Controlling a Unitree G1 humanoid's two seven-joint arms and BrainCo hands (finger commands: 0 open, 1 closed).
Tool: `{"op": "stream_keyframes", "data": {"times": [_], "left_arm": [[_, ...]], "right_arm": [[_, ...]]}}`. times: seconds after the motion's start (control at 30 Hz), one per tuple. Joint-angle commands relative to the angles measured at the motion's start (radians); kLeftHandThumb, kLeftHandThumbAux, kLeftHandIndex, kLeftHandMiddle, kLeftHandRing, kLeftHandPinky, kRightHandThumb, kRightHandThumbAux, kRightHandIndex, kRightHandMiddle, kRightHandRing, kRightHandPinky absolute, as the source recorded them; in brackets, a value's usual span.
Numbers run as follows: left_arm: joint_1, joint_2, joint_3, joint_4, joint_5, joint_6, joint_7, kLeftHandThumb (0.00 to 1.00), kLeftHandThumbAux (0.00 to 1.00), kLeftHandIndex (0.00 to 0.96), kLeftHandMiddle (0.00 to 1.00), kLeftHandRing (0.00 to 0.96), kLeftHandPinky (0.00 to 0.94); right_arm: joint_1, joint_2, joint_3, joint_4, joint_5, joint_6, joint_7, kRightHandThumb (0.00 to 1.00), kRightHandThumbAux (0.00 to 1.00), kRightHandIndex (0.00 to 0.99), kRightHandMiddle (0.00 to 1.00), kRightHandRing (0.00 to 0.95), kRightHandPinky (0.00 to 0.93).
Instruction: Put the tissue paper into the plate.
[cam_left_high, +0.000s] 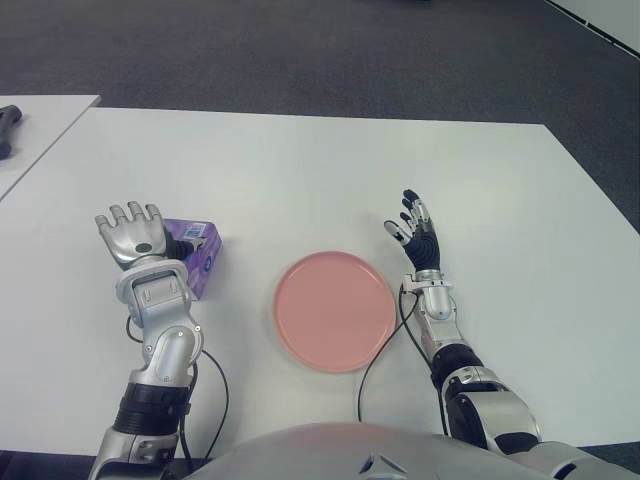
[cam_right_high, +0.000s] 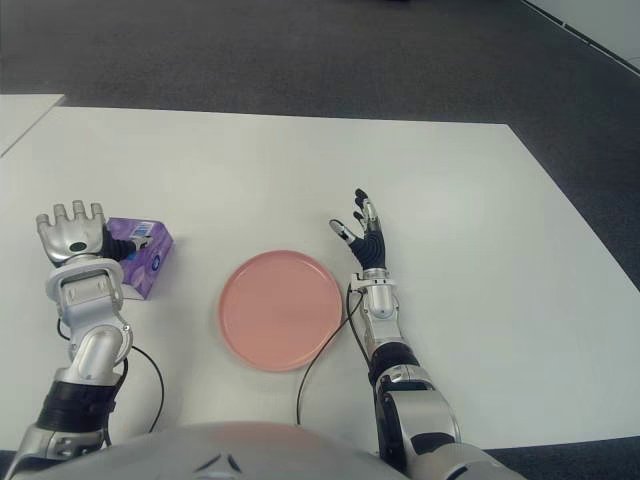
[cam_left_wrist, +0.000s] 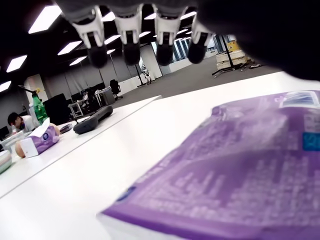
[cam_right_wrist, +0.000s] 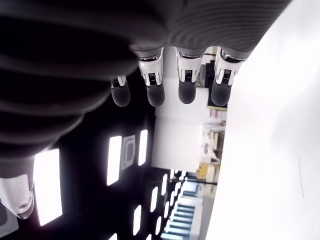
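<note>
1. One purple tissue pack (cam_left_high: 196, 256) lies on the white table (cam_left_high: 320, 170), at 9 o'clock from the pink plate (cam_left_high: 334, 311).
2. Left hand (cam_left_high: 133, 234): fingers spread, holding nothing, just beside the pack.
3. Right hand (cam_left_high: 415, 232): fingers spread, empty, at 2 o'clock from the plate.
4. Pack is probably light, soft and compressible; grip across its long sides.
</note>
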Motion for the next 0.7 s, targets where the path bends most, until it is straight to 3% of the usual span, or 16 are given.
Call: {"op": "stream_keyframes", "data": {"times": [0.03,0.7], "left_arm": [[0.016,0.009,-0.009,-0.008,-0.013,-0.011,-0.031,0.000,0.181,0.000,0.000,0.000,0.000],[0.061,0.018,-0.023,-0.066,-0.066,-0.037,-0.022,0.000,0.188,0.000,0.000,0.000,0.000]], "right_arm": [[0.098,-0.010,0.001,0.077,-0.012,-0.010,0.004,0.000,0.520,0.000,0.000,0.000,0.005],[0.104,-0.007,0.003,0.071,-0.015,-0.013,0.000,0.000,0.520,0.000,0.000,0.000,0.005]]}}
